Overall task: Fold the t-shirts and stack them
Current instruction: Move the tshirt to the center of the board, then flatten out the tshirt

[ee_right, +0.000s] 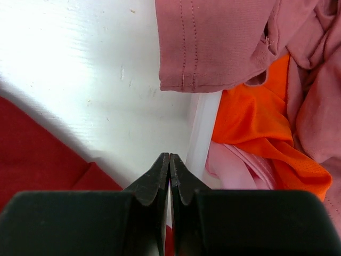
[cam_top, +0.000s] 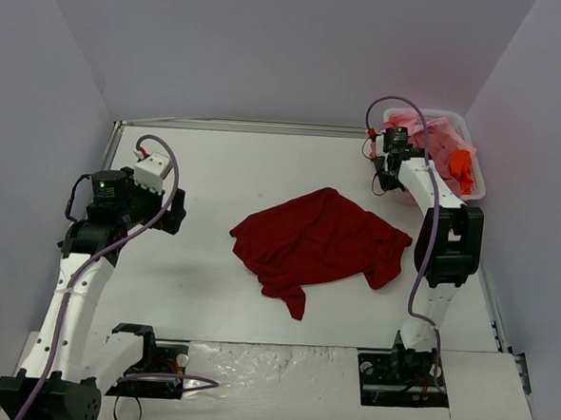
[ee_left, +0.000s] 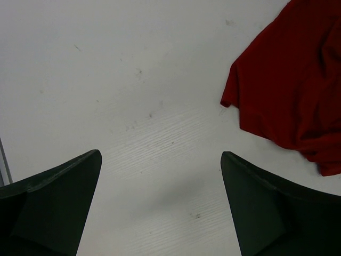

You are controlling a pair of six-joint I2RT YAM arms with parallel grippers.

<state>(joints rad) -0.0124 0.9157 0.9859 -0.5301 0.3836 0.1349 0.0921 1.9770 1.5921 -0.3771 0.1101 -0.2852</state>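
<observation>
Left wrist: red t-shirt (ee_left: 290, 80) lies ahead-right of spread left gripper (ee_left: 161, 154); right gripper (ee_right: 169, 158) pressed together.

Bright diffuse light, soft shadows; table (ee_right: 69, 48) glare blown out in right wrist view; near fingers (ee_left: 48, 208) slightly soft-focus.

Matt red cloth t-shirt (cam_top: 322, 239)

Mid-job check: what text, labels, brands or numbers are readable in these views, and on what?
No text can be read in any view.
The red t-shirt is plain.
The pink garment and orange garment in the bin show no print.
The table shows only scuffs.
</observation>
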